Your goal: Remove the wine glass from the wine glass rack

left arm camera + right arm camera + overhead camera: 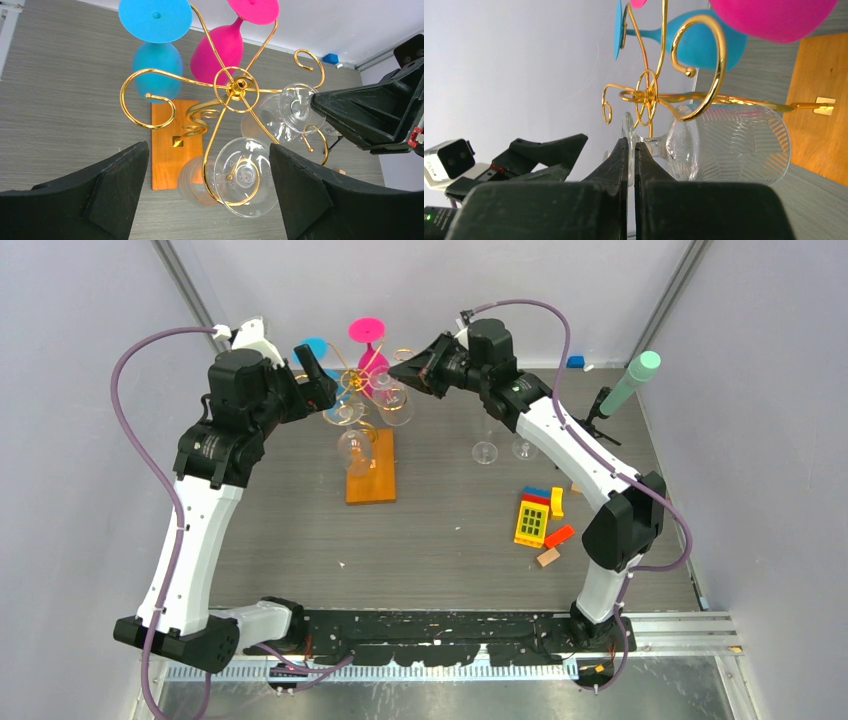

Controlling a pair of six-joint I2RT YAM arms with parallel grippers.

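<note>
The gold wire wine glass rack [368, 378] stands on its orange-brown wooden base [371, 475]; it also shows in the left wrist view [235, 87]. A blue glass [156, 60], a pink glass [216, 52] and two clear glasses hang upside down from its scroll arms. My right gripper [631, 146] is shut on the foot of one clear wine glass [734, 145], which still hangs in a scroll on the rack's right side [392, 395]. My left gripper [207, 150] is open and empty, above the other clear glass [247, 177], at the rack's left [322, 380].
Two clear glasses [485, 452] stand on the table right of the rack. Toy blocks [535, 518] lie at the right front. A black tripod with a mint-green tip [632, 382] stands at the far right. Grey walls close in the back and sides.
</note>
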